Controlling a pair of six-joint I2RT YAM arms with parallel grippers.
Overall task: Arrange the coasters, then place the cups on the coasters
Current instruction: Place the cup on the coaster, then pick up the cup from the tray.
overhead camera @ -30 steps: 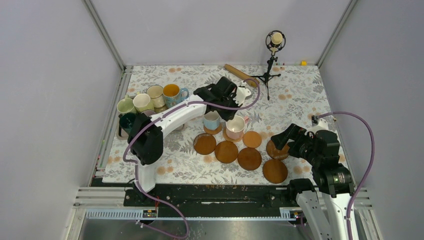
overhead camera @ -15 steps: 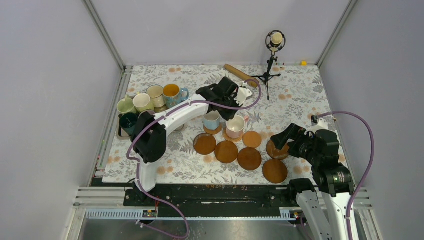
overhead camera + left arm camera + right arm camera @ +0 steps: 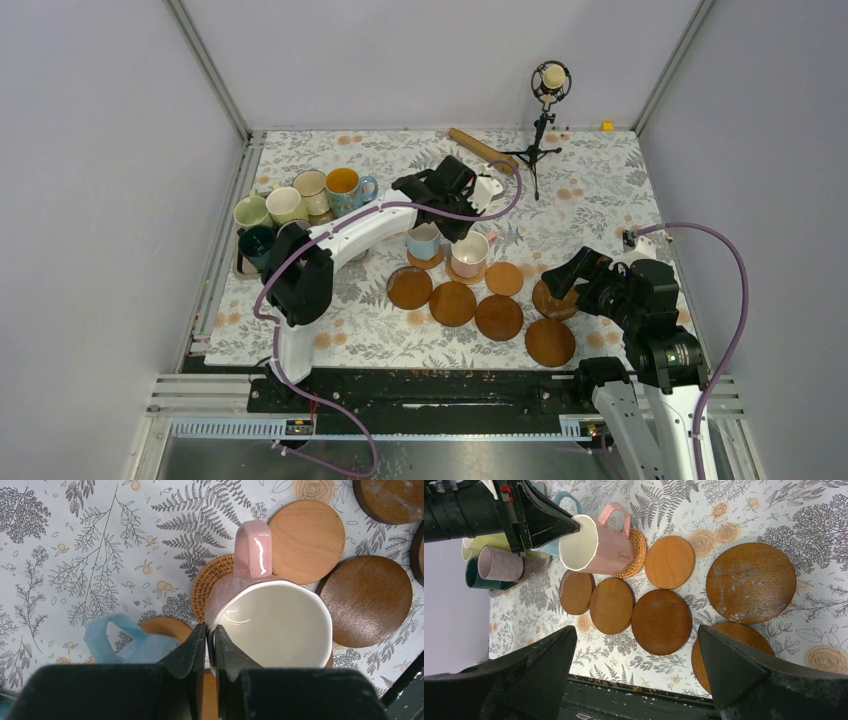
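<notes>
Pink cup (image 3: pixel 274 622), rim in left hand (image 3: pixel 210 634), apparently over half-hidden woven coaster (image 3: pixel 207 583)

2 cups (image 3: pixel 270 615) on coasters (image 3: pixel 207 582), rest far L

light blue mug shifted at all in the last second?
No. The light blue mug holds the same spot just behind the leftmost dark coaster in the top view, same as before.

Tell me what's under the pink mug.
A woven coaster lies under the pink mug. Only its edge near the handle shows; the mug covers the rest.
</notes>
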